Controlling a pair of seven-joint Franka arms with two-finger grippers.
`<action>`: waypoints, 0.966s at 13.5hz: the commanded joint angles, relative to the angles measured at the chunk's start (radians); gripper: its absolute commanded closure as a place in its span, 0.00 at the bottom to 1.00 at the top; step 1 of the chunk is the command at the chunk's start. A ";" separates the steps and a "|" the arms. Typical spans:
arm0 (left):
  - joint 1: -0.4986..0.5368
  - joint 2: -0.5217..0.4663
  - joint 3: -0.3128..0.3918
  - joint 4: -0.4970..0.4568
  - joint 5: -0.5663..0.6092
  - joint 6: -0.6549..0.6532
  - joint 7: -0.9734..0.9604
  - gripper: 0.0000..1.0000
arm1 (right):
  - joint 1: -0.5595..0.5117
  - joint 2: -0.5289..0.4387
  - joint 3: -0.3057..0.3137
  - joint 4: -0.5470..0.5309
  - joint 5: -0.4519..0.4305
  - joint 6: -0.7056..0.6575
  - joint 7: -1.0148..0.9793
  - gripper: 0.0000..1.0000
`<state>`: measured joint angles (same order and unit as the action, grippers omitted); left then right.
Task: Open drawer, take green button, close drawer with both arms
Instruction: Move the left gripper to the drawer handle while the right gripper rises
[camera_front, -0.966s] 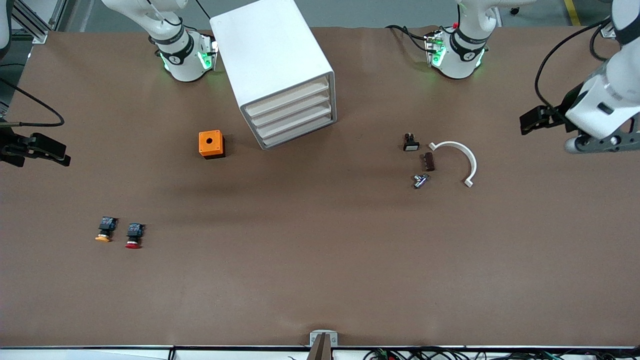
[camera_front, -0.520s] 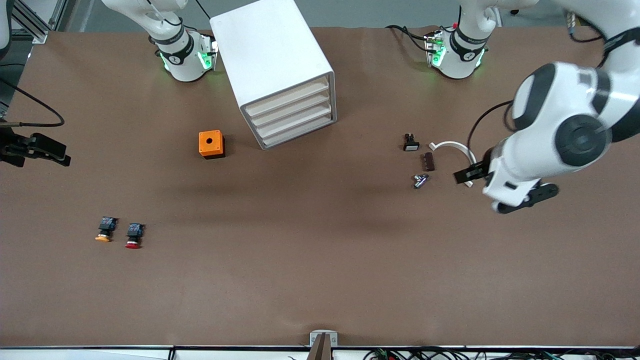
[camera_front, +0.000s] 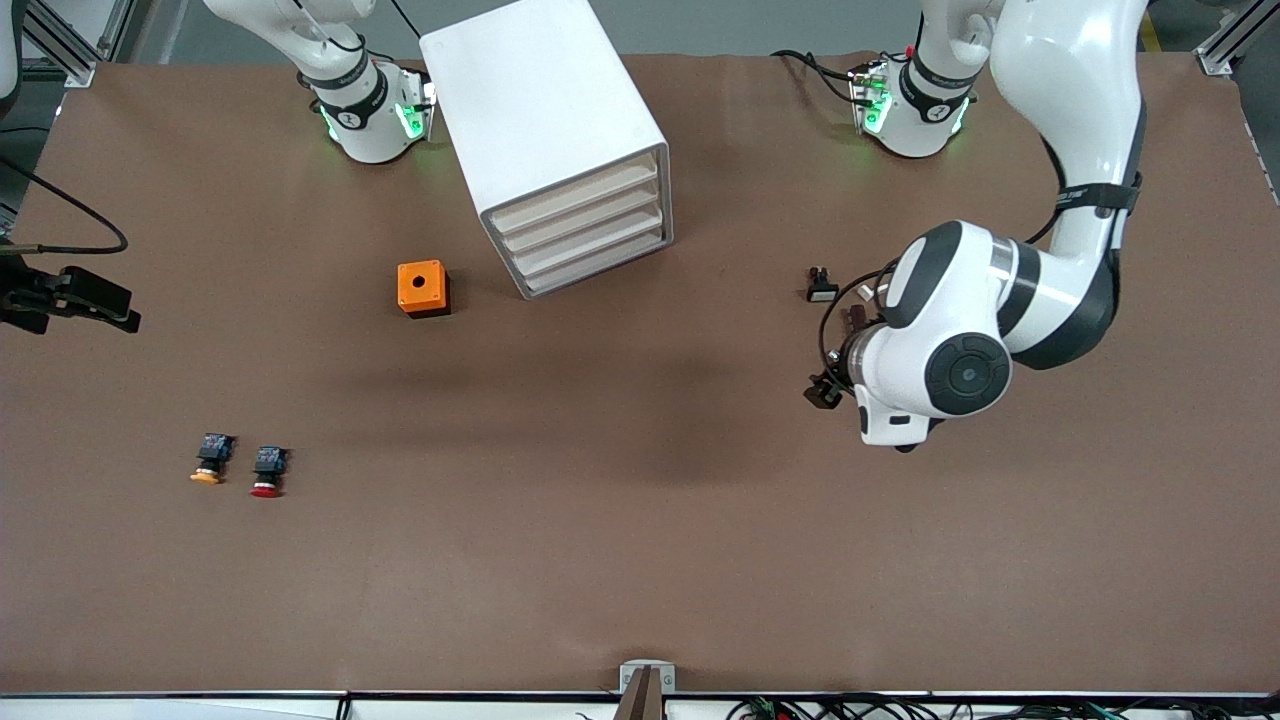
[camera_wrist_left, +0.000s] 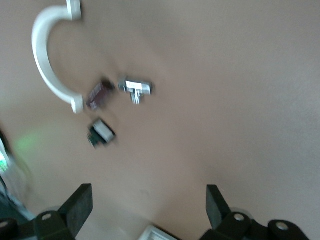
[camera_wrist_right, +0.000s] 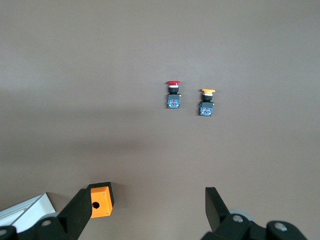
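Brown table (camera_front: 640, 560), cabinet (camera_front: 545, 130) drawers all shut, left gripper (camera_wrist_left: 147, 202) spread empty over small parts, right gripper (camera_wrist_right: 145, 210) likewise (waiting).

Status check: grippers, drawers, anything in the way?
Left gripper open, empty, over small parts. Right gripper open, waiting at its table end. Cabinet drawers all shut; green button unseen. Nothing in front of the drawers.

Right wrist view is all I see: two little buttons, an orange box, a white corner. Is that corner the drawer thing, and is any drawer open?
Observer: Yes, the white cabinet; all four drawers are shut.
Operator: Where is the other arm?
Observer: The left gripper, open, hangs over small parts toward its end of the table, among them a white curved piece.
Operator: Any green button?
Observer: None shows in any view. Your right gripper waits open at its end.
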<state>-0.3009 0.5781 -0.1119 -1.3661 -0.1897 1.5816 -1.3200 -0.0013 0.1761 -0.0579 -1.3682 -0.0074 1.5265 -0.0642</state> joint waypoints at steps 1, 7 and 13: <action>-0.021 0.074 0.004 0.032 -0.152 0.005 -0.197 0.00 | 0.001 0.010 0.003 0.024 -0.014 -0.012 0.004 0.00; -0.018 0.167 0.012 0.028 -0.346 0.032 -0.344 0.00 | 0.015 0.011 0.006 0.023 -0.014 -0.011 0.015 0.00; -0.033 0.178 0.008 0.025 -0.502 0.037 -0.514 0.00 | 0.125 0.011 0.004 0.020 -0.014 -0.016 0.230 0.00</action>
<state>-0.3202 0.7535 -0.1037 -1.3587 -0.6314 1.6209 -1.7615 0.0994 0.1798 -0.0511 -1.3682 -0.0073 1.5256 0.1032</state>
